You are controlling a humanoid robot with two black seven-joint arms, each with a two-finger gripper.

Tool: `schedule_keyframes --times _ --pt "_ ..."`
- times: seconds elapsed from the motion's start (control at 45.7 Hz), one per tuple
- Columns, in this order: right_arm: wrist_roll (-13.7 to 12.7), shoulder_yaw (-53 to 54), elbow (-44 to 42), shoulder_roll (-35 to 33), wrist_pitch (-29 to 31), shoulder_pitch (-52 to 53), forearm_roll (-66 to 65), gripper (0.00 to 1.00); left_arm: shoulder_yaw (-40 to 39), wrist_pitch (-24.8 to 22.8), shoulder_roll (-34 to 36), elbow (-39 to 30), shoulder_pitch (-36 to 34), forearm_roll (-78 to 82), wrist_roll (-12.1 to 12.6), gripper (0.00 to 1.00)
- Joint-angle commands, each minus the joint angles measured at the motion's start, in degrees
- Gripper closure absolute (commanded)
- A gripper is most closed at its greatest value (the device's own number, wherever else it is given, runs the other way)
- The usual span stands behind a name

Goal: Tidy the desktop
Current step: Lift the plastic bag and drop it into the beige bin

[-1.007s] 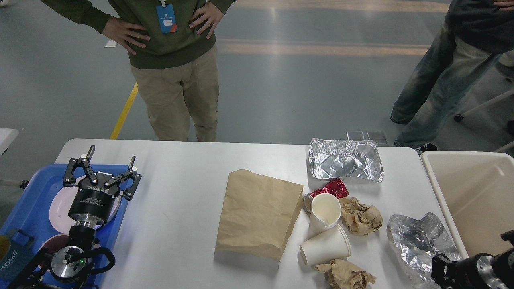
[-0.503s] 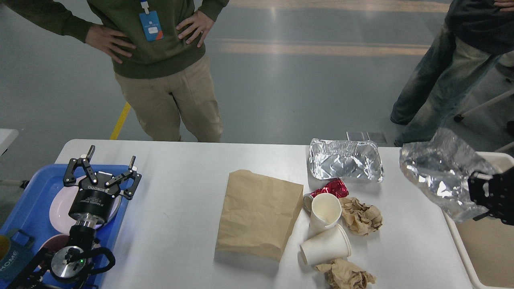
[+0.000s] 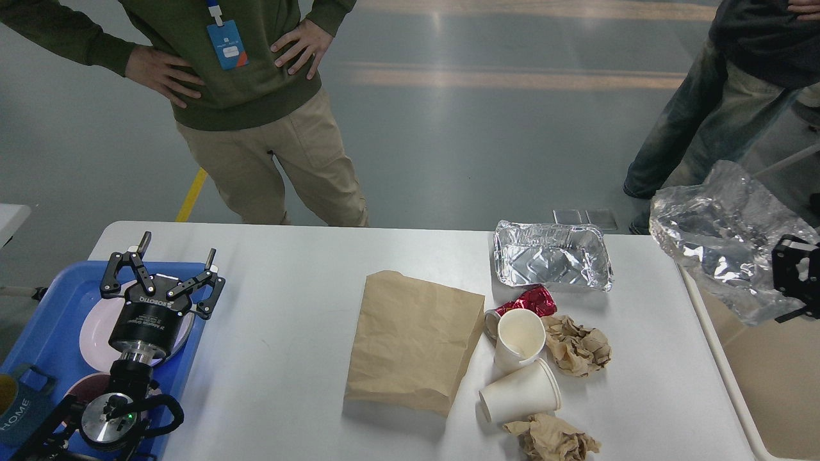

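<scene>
Fingers of the right gripper, half cut off at the right edge, pinch a crumpled sheet of silver foil held in the air above the beige rectangular bin. Far left, the left gripper hangs spread wide and holding nothing over the blue plastic tray. Between them lies the white desktop, carrying a flat brown paper bag, a foil container, paper cups and crumpled brown paper. Two people, heads out of view, stand on the grey floor beyond.
</scene>
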Motion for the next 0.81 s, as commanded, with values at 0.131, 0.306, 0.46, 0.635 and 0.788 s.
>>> schedule_keyframes --times 0.131,0.306,0.46,0.635,0.788 --pt "0.1 1.4 -16.0 -10.3 -5.2 -16.7 -2.7 1.00 0.0 -0.1 -0.1 0.0 0.0 0.0 0.0 0.03" --pt "-0.3 16.6 -34.3 -16.7 -5.7 -36.2 -2.1 1.00 0.0 -0.1 -0.1 -0.1 0.0 0.0 0.0 0.03" --pt "-0.2 30.7 -49.0 -15.4 -9.8 -56.7 -2.0 1.00 0.0 0.0 -0.1 0.0 0.0 0.0 0.0 0.03" --pt "-0.4 46.3 -74.1 -4.7 -11.4 -84.0 -1.9 1.00 0.0 -0.1 -0.1 -0.1 0.0 0.0 0.0 0.03" --pt "-0.4 52.8 -90.5 4.2 -13.5 -98.6 -2.0 1.00 0.1 -0.1 -0.1 0.0 0.0 0.0 0.0 0.03"
